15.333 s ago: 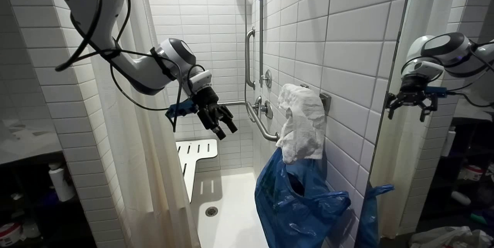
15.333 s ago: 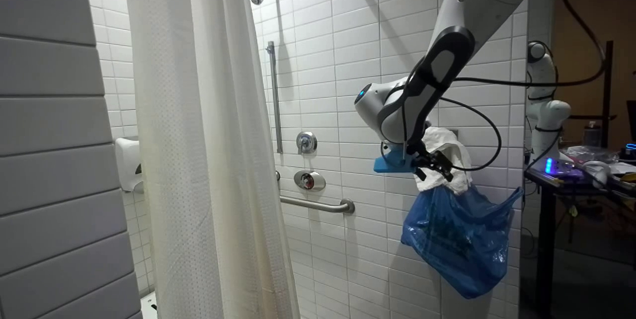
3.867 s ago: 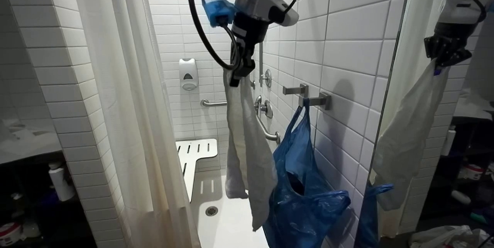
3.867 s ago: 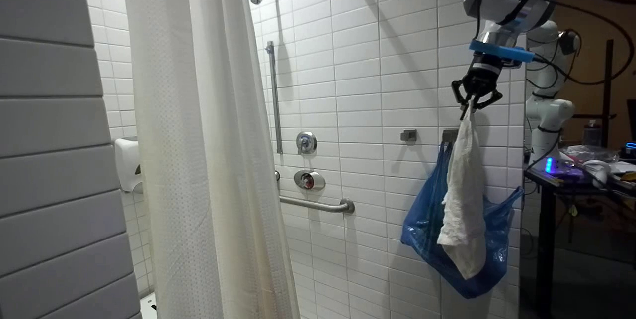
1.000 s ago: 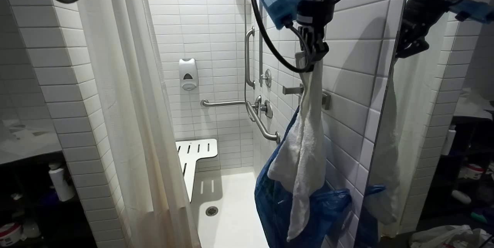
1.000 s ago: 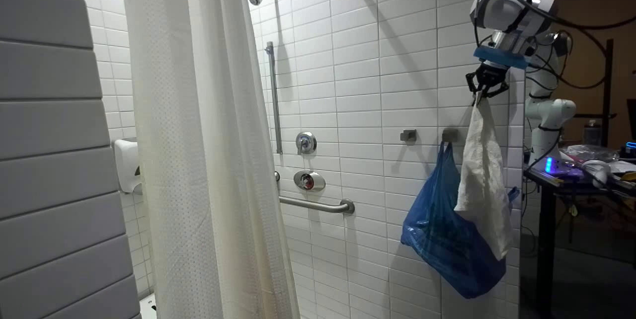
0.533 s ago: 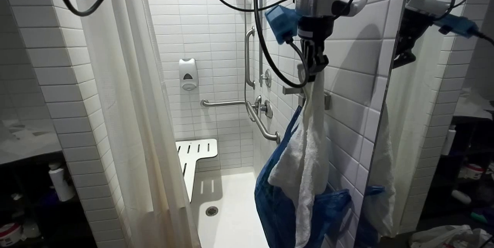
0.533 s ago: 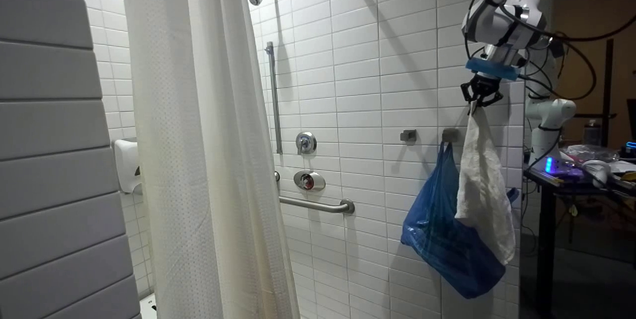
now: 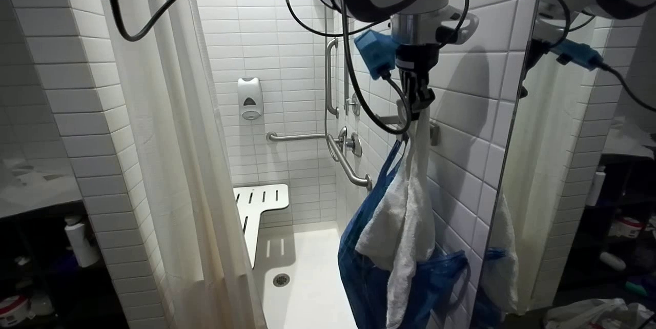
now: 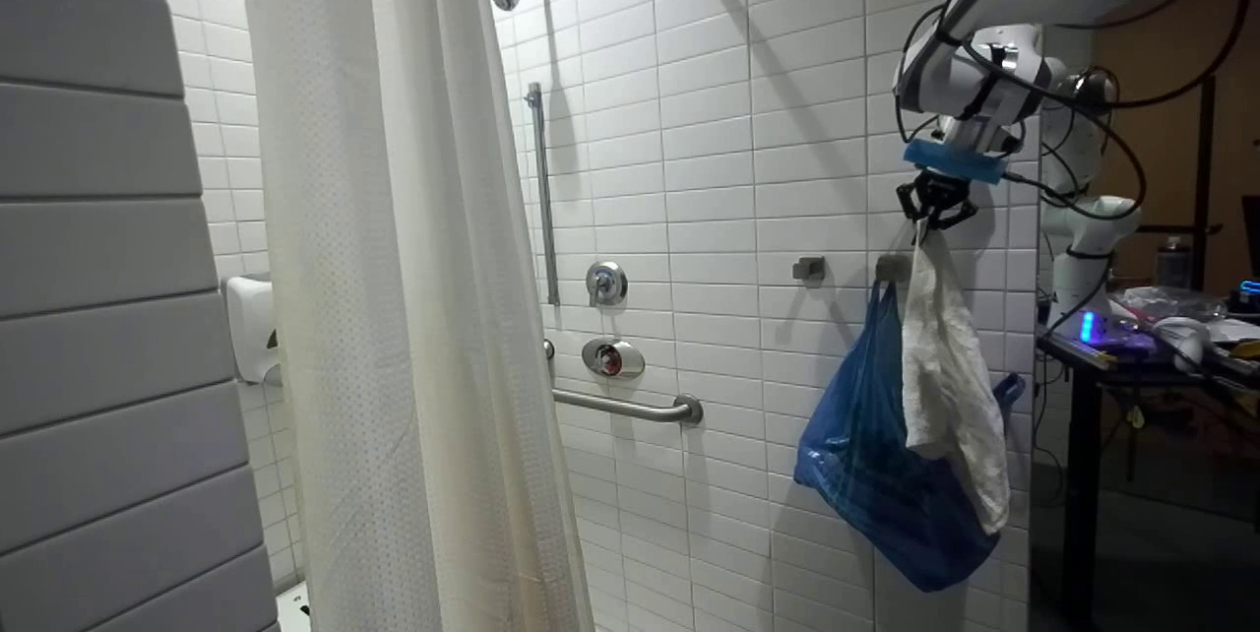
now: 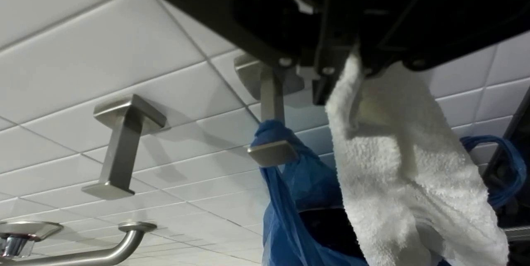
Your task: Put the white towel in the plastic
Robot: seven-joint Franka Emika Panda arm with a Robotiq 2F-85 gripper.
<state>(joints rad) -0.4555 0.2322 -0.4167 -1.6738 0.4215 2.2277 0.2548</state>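
White towel [image 11: 397, 166]: hanging in midair straight below the gripper [image 10: 923, 223], long axis close to vertical, bottom end splitting into uneven loose tails [image 9: 401, 288].
Fingers [image 11: 333, 52]: clenched on the top of the cloth; in the wrist view you can see it run right up between them, so that's a proper grasp imo.
Blue plastic bag [image 10: 866, 455]: slung by one handle [image 11: 270, 131] on a wall hook [image 11: 272, 96], with a loose blue loop [image 11: 514, 170] (probably the other handle) poking out past the towel's right edge in the wrist view.
Towel vs bag: this is the bit everything hangs on. The cloth overlaps the bag in both exterior views and looks like it's outside, in front of it rather than in it. Can't tell if they're touching.
Bag opening [image 11: 329, 232]: the dark gap in the wrist view seems to be the way in, and it sits just left of the towel, partly behind it.
Tails: they dangle well below the top of the bag, so my guess is lift first, swing over the opening, then lower.
Snag risk: hook or loose loop could catch the cloth, I reckon.
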